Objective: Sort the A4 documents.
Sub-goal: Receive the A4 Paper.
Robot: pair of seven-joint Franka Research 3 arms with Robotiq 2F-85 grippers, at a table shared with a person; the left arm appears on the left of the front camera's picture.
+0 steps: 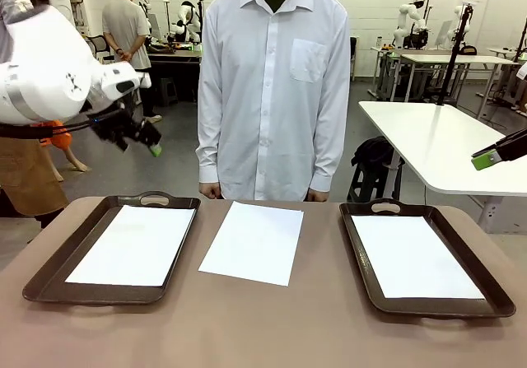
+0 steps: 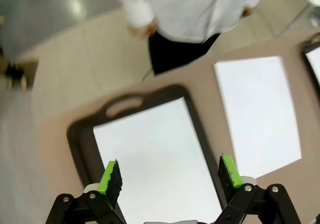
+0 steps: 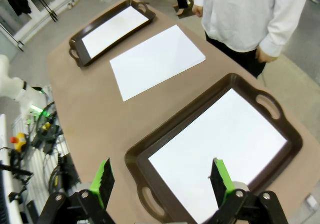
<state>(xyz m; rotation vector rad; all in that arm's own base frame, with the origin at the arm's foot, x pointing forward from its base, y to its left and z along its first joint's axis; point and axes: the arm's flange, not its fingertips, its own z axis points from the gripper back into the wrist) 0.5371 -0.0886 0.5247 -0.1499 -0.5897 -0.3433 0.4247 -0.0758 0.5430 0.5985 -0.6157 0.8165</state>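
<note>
1. Count first: three thin white A4 paper sheets and two dark brown rectangular handled trays, all on the flat brown table (image 1: 263,335).
2. The left tray (image 1: 59,257) carries one, the left-tray sheet (image 1: 134,244). The right tray (image 1: 359,261) carries one, the right-tray sheet (image 1: 414,255). Both lie flat inside the rims.
3. The third, the loose sheet (image 1: 253,242), lies bare on the table between the trays and touches neither. Its long axis runs near to far, slightly skewed, with the far end toward the person in the white shirt (image 1: 276,88).
4. The left gripper (image 2: 170,176) hangs above the left tray, jaws spread wide, nothing between the green pads.
5. The right gripper (image 3: 160,176) hangs up by the right tray, jaws spread too, and empty.
6. Here's the relation that counts. From the left jaws the loose sheet lies to the right, just past the left tray's right rim. From the right jaws it lies to the left and farther off, across the right tray.
7. My call: the left arm looks nearer to the loose sheet, which seems to be the one not yet sorted. Flat paper offers no lip, so an edge looks like the way in.
</note>
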